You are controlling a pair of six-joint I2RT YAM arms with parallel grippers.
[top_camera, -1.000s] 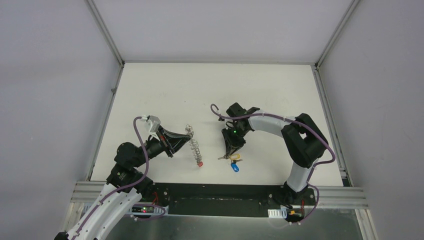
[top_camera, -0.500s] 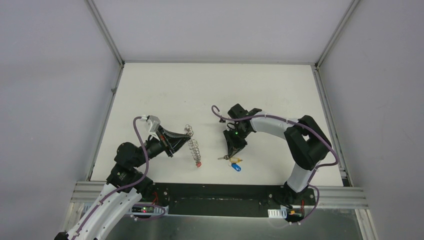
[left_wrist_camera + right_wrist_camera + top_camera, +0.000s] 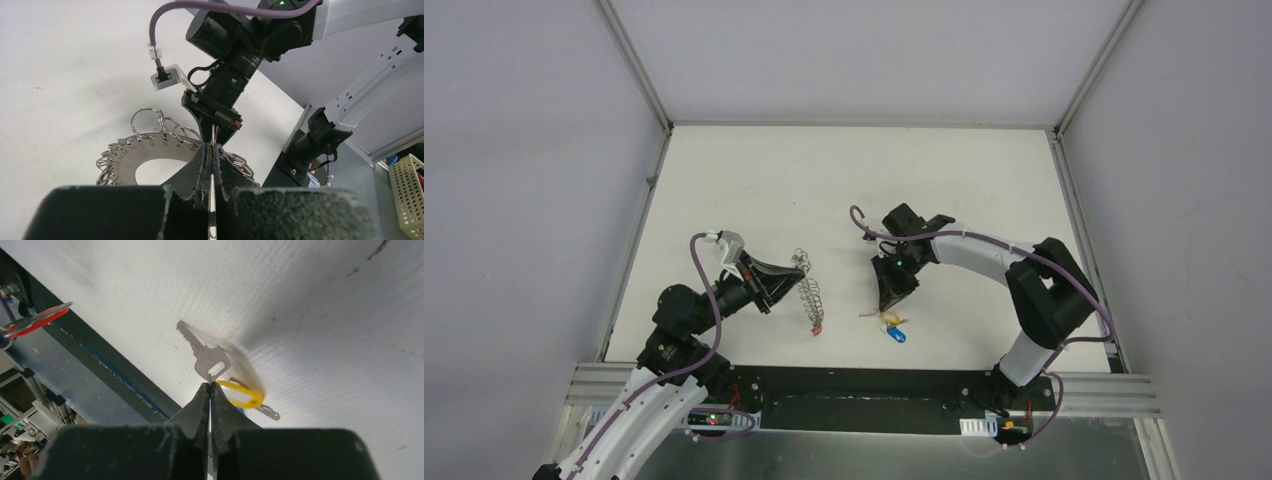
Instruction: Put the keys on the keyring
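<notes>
The step in hand is the pick-up of the first key. The right gripper [image 3: 210,386] is pinched fully shut on the yellow key [image 3: 209,360], right where the silver head meets the tag [image 3: 241,395]. The key looks to be tilted up off the table [image 3: 754,180], blade pointing away from the fingers, so I judge it gripped and just starting to lift. It sits close to the table's near edge, about midway along it. The blue key [image 3: 896,335] lies just beside it, nearer that edge; whether the two touch I cannot tell.

The left gripper [image 3: 213,150] is also fully closed, holding one thin ring [image 3: 215,134] edge-on between its tips. The rest of the keyring [image 3: 810,292], a numbered disc [image 3: 150,156] hung with many rings and a red tag [image 3: 817,327], hangs in the air above the table, left of the keys, also towards the near edge.

Next, the key likely has to come up further without dragging the blue one along, then travel left to the held ring. The grip is narrow and near the hole, so the key may swivel. Threading calls for lining the hole up with the ring's split end, which is too fine to make out here.
</notes>
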